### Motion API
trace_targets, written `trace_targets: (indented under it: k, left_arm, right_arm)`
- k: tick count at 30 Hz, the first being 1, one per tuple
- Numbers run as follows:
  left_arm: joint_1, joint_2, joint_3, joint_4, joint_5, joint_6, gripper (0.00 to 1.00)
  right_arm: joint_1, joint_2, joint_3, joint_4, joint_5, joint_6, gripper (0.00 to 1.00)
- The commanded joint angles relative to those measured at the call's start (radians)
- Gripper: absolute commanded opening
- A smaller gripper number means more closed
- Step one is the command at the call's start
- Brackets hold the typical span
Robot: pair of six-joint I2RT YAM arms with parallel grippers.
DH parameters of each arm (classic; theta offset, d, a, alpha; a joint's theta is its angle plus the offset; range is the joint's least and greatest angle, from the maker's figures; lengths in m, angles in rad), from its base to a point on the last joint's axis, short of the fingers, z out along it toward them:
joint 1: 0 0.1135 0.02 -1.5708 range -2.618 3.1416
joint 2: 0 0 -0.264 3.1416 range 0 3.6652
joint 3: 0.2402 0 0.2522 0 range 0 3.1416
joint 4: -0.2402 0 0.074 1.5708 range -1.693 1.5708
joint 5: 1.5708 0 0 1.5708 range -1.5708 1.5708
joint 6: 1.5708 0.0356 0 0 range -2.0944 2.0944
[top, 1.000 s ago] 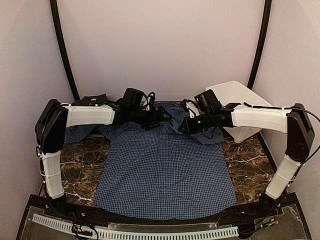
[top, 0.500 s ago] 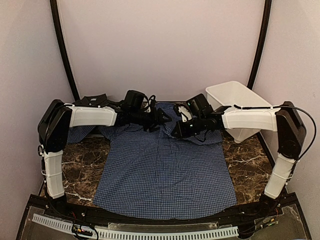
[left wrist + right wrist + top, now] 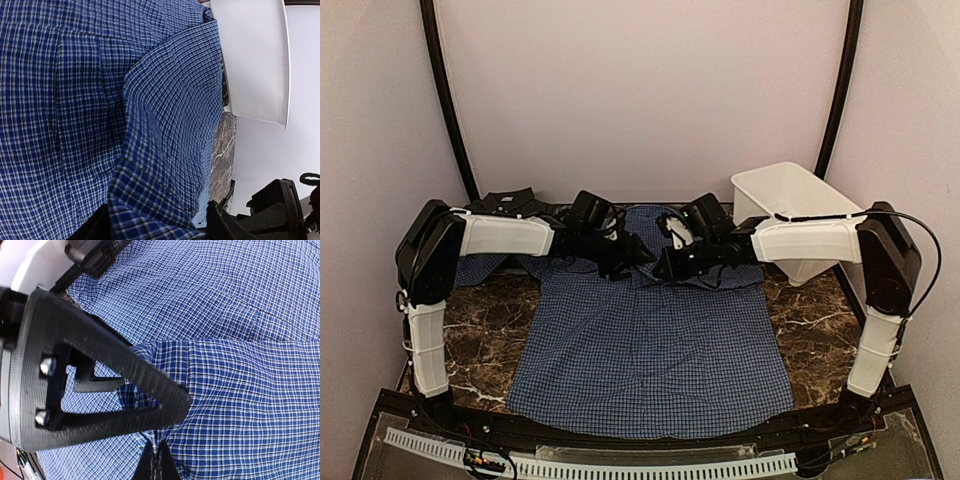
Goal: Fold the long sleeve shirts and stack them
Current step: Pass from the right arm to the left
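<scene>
The dark marble bench [image 3: 480,330] carries 1 blue shirt [image 3: 650,350] with a fine white check, spread flat and wide across its middle, hem toward the arm bases and collar toward the back wall. A white plastic basket [image 3: 800,200] sits tilted at the far right corner, just beside the shirt's right shoulder. A dark shirt [image 3: 505,200] lies bunched at the far left, partly behind the left arm. Both arms reach inward over the blue shirt's upper edge, and the 2 grippers nearly meet near the collar. The left gripper [image 3: 638,255] has its jaws partly apart, still open around a thick raised fold of the blue cloth. The right gripper [image 3: 662,268] is closed tight, pinching a thin fold of the same shirt at its tips.
</scene>
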Motion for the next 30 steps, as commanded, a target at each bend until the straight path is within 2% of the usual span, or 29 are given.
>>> trace_targets:
  k: [1,5,10,13,17,21,22,24,26,30]
  left_arm:
    - [-0.002,-0.016,-0.036,-0.025,0.007,-0.028,0.65]
    - [0.004,-0.016,-0.072,0.013,0.025,-0.064,0.67]
    - [0.005,-0.015,-0.141,0.150,0.086,-0.176,0.67]
    - [0.005,-0.011,-0.161,0.211,0.106,-0.216,0.62]
    - [0.006,-0.008,-0.162,0.243,0.126,-0.239,0.50]
    - [0.005,-0.008,-0.155,0.226,0.123,-0.224,0.22]
    - [0.005,-0.008,-0.152,0.218,0.120,-0.219,0.11]
    - [0.005,-0.009,-0.135,0.184,0.107,-0.191,0.01]
    - [0.007,-0.011,-0.112,0.126,0.090,-0.158,0.00]
    - [0.020,-0.021,-0.051,0.034,0.042,-0.078,0.00]
  right_arm:
    - [0.017,0.015,0.021,0.052,0.032,0.006,0.00]
    - [0.019,0.015,0.007,0.061,0.031,0.010,0.00]
    - [0.025,0.025,0.005,0.069,0.025,0.008,0.00]
    - [0.034,0.038,0.013,0.065,0.024,0.005,0.00]
    - [0.043,0.053,0.007,0.065,0.032,0.006,0.00]
    - [0.044,0.045,-0.002,0.067,0.051,0.015,0.00]
    - [0.043,0.040,-0.001,0.065,0.058,0.015,0.00]
    - [0.043,0.027,0.000,0.055,0.076,0.017,0.00]
    - [0.043,0.007,-0.002,0.040,0.101,0.019,0.06]
    - [0.039,-0.054,-0.028,-0.021,0.190,0.022,0.28]
